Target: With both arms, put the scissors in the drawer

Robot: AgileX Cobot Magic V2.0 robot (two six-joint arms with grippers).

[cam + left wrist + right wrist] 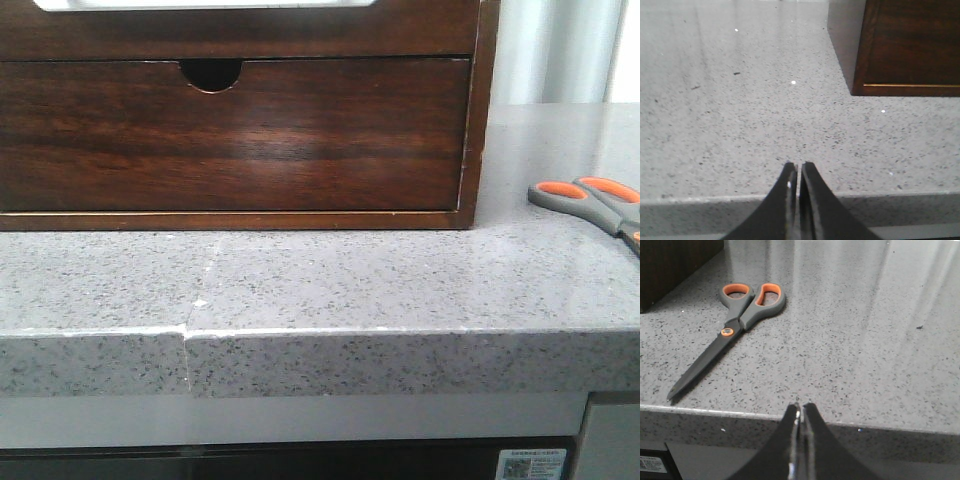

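Observation:
The scissors [592, 201], grey handles with orange-lined loops, lie flat on the stone counter at the far right, partly cut off by the frame edge. In the right wrist view the scissors [742, 315] show whole, closed, blades pointing toward the counter's front edge. My right gripper [801, 409] is shut and empty, above the counter edge, apart from them. My left gripper [798, 167] is shut and empty over the counter's front edge, off the cabinet's left corner. The drawer [250, 35] is the dark-brown front with the half-round finger notch, below the top strip, closed.
The drawer front [230, 140] with a half-round finger notch fills the wooden cabinet, whose corner shows in the left wrist view [910, 50]. The speckled grey counter [320, 280] has a seam at the left and a front edge. Neither gripper shows in the front view.

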